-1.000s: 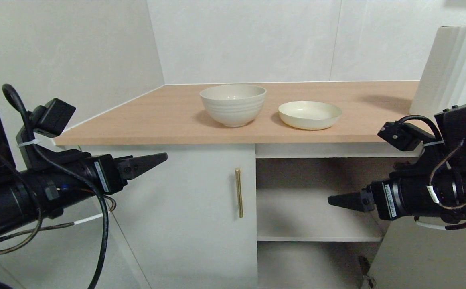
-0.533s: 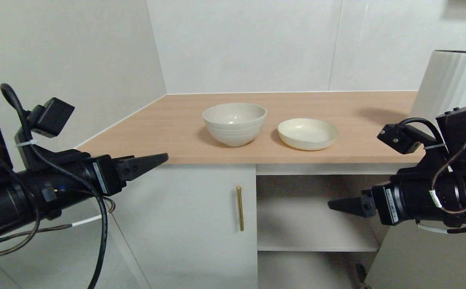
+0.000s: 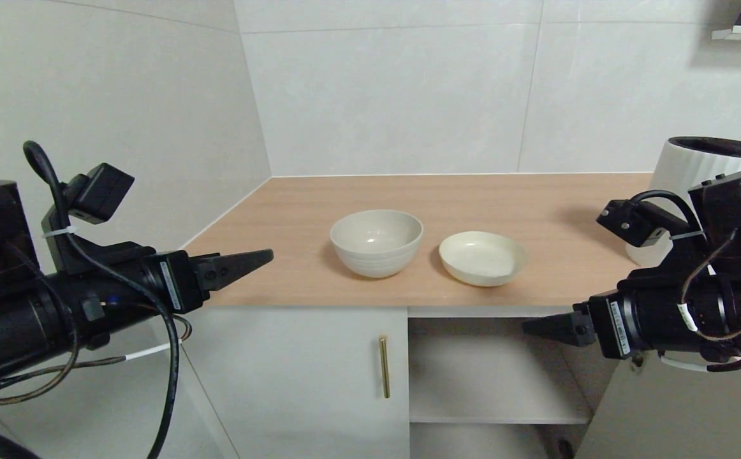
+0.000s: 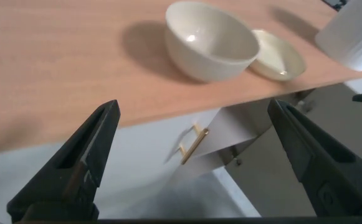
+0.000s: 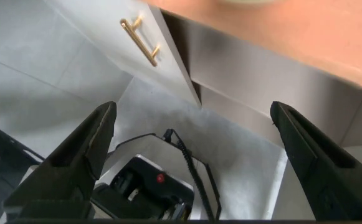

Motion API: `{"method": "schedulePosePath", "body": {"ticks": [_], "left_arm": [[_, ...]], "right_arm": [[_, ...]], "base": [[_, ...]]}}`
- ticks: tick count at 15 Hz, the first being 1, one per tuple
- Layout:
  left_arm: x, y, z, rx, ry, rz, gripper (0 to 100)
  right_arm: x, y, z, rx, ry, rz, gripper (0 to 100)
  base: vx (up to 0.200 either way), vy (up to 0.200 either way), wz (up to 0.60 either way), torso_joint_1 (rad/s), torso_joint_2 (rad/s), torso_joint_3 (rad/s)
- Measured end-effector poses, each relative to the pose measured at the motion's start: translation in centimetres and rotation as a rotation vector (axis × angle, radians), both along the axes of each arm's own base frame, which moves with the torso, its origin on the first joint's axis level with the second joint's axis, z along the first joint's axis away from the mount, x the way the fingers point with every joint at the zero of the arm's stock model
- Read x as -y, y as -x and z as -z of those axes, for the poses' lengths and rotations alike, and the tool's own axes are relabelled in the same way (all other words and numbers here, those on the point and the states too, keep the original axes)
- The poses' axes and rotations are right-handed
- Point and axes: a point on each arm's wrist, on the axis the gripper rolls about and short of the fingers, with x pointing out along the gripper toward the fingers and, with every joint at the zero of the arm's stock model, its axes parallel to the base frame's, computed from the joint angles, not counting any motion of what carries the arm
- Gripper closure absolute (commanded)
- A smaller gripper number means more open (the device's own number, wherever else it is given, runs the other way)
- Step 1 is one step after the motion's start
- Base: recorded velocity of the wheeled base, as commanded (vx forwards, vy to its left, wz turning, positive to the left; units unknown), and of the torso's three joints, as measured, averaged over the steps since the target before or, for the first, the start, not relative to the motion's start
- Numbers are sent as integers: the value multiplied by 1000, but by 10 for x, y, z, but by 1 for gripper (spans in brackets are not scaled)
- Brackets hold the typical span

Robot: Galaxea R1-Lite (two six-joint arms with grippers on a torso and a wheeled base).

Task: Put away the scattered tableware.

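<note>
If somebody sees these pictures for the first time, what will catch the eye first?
Two pale dishes sit side by side on the wooden counter: a deep bowl on the left, a shallow dish on its right. Below the dish, the cabinet's right compartment stands open. The black left arm and right arm frame the scene, jaws open.

spread claw (image 5: 192, 112) before gold-handled cabinet door (image 5: 100, 14)

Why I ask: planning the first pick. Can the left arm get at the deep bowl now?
Probably yes: the left gripper is open, and only bare countertop lies between it and the deep bowl.
</note>
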Motion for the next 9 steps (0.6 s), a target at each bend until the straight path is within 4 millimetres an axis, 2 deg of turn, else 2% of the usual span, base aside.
{"method": "schedulePosePath", "body": {"ticks": [6,9], "left_arm": [[2,-6,4,-16,0,15,0],[4,-8,1,-12,6,41,0]], "right_arm": [[-1,-2,3,10,16,-12,0],[-2,-5,7,33,65,-46,0]], "base": [[0,0,0,201,-479,-277],[0,0,0,63,-137,-76]]}}
